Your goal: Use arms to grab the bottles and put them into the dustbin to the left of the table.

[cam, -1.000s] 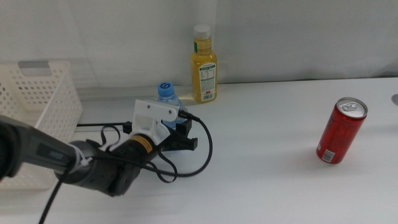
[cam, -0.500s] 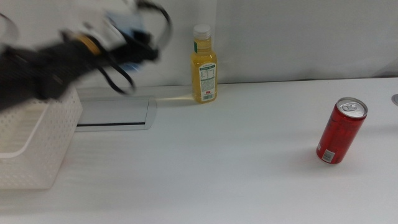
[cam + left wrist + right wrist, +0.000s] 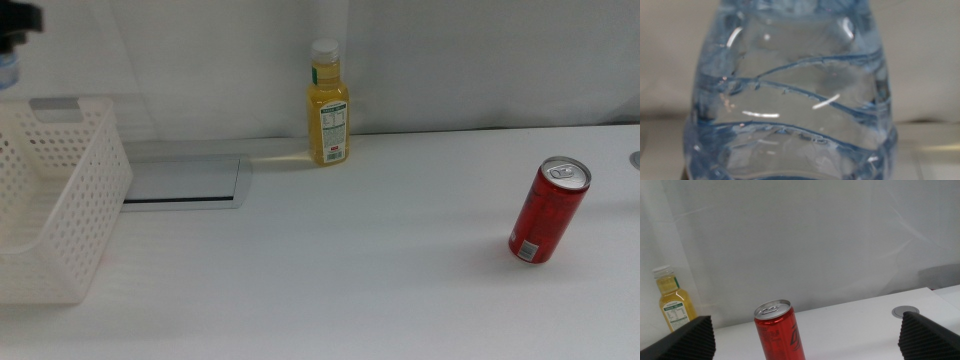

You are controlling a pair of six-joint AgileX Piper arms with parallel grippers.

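While my left gripper (image 3: 12, 25) hangs above the bin (image 3: 60, 215), closed on the water bottle (image 3: 790, 100) (only its edge shows), I fear releasing off-centre would clip the rim. My right gripper (image 3: 805, 330) waits wide open, empty, facing the can (image 3: 779, 330).

Clear water bottle (image 3: 790, 100) held above dustbin (image 3: 55, 215); juice bottle (image 3: 328, 103), red can (image 3: 548, 211) upright on table (image 3: 350, 270).
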